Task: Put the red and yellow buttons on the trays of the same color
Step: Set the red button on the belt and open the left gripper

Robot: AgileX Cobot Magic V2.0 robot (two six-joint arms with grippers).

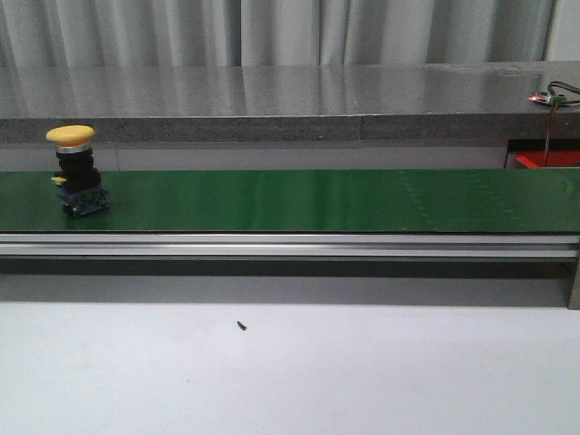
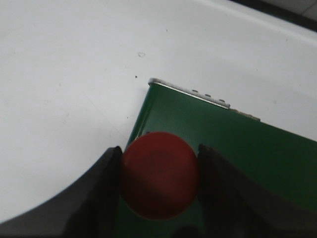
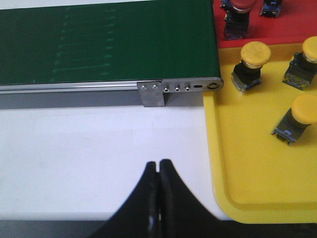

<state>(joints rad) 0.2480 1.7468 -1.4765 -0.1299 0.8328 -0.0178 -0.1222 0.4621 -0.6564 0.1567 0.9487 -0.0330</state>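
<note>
A yellow button [image 1: 75, 170] stands upright at the left of the front view on the green belt [image 1: 299, 201]. The left gripper [image 2: 159, 173] is clamped on a red button [image 2: 159, 174] over the belt's end. The right gripper [image 3: 158, 171], fingers together, hovers beside the yellow tray [image 3: 247, 168] holding three yellow buttons.

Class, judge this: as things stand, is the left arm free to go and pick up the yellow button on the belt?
Probably not yet. The left gripper is already shut on a red button, so its jaws are occupied. The yellow button itself stands unobstructed on the belt.
</note>
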